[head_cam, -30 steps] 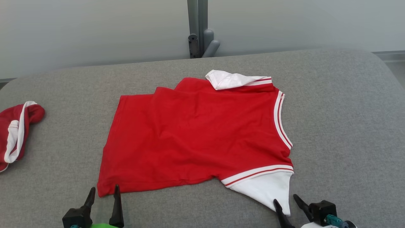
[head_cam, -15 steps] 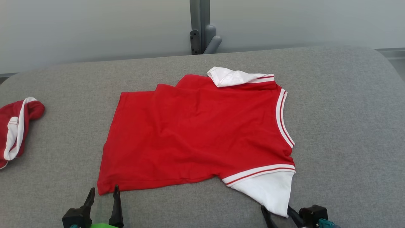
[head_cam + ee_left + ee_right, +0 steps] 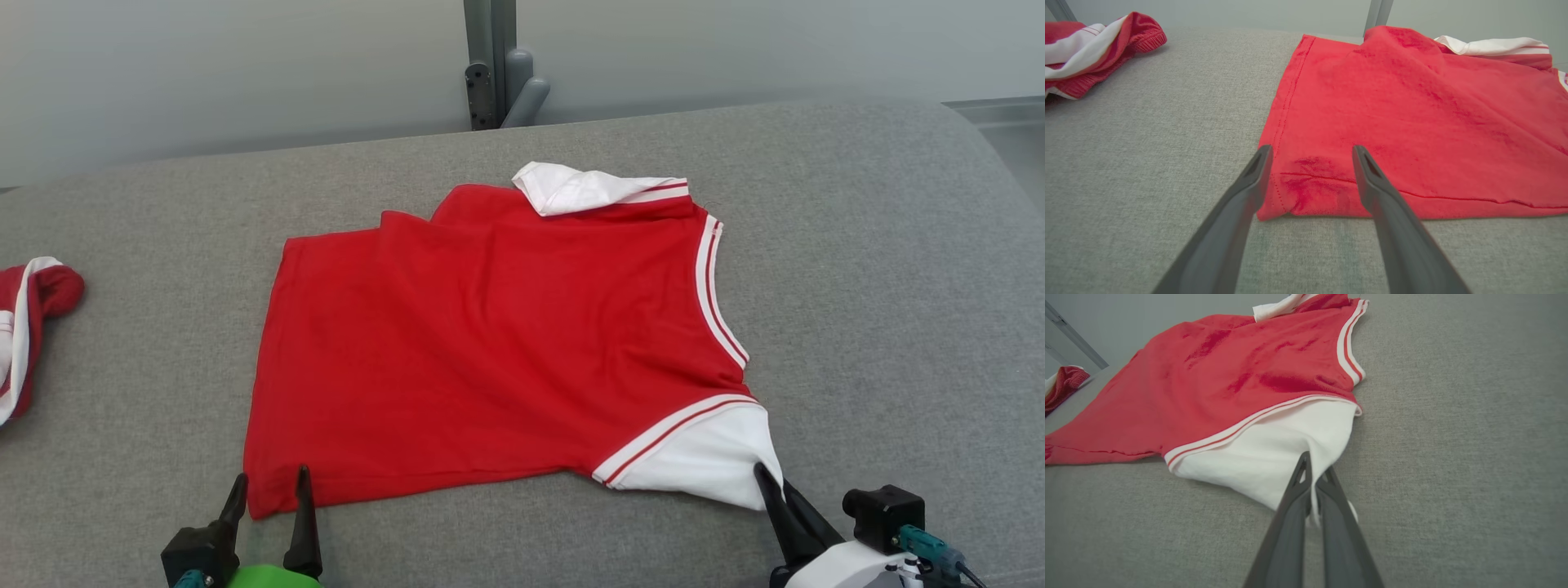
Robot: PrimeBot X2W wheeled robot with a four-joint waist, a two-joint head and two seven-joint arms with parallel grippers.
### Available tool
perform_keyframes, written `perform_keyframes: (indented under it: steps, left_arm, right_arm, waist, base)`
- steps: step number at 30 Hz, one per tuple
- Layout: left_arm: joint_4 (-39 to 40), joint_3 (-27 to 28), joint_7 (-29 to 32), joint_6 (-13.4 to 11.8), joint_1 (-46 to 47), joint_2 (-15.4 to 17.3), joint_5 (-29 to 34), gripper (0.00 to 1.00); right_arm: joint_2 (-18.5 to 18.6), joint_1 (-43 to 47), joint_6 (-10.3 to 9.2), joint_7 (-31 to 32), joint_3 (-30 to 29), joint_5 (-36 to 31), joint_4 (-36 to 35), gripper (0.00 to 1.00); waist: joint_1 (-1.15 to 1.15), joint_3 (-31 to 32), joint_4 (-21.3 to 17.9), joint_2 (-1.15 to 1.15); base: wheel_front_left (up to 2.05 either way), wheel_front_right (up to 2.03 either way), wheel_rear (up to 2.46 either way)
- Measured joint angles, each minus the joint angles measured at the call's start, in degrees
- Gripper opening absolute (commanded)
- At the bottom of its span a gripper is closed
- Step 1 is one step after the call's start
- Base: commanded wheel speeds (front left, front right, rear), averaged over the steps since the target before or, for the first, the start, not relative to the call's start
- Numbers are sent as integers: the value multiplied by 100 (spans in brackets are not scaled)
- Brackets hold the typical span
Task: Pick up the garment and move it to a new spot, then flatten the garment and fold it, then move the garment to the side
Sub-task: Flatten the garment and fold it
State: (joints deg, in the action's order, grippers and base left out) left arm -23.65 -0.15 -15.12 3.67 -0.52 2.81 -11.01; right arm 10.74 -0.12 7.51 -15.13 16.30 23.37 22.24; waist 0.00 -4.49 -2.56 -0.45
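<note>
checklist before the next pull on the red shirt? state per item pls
1. Right gripper clamped on cloth: ok, shut on the tip of the near white sleeve.
2. Left gripper clamped on cloth: not ok, open, with its fingers either side of the hem corner.
3. Red shirt flat: not ok, the far sleeve is folded over and there are creases near the far edge.
4. Second garment clear of the shirt: ok, it lies apart at the left of the grey cushion.
5. Right grip holds every sleeve layer: cannot tell.
</note>
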Motion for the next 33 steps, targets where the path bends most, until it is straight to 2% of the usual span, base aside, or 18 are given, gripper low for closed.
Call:
perform_keyframes:
  steps: [8,13,17,29,31,32,33]
  left_arm:
    - [-225,80,0,-169,130,-1,-244,100]
    - [-476,210,-1,-175,170,-3,-420,100]
    - [-666,230,0,-71,223,-3,-632,100]
    - [-834,338,0,138,388,-3,-686,100]
    - [-865,323,0,163,399,-3,-686,84]
    - [-893,308,0,172,412,-2,-684,69]
    - [-907,298,0,186,427,-3,-684,41]
  right_arm:
    - [87,8,0,0,-90,-109,-12,0]
    - [79,-17,0,0,-133,-148,0,0]
    - [71,-30,0,0,-160,-197,-2,0]
    - [29,-128,0,0,-101,-236,14,0]
    - [24,-129,0,0,-94,-232,18,0]
    - [24,-131,0,0,-90,-230,21,0]
    - [24,-135,0,0,-88,-227,21,0]
  waist:
    - [0,-121,-89,0]
    - [0,-209,-116,0]
    - [0,-264,-127,0]
    - [0,-325,-206,0]
    - [0,-335,-215,0]
    - [0,-341,-219,0]
    - [0,-347,-222,0]
  base:
    - [0,0,0]
    - [0,0,0]
    - [0,0,0]
    - [0,0,0]
    - [0,0,0]
    - [0,0,0]
    - [0,0,0]
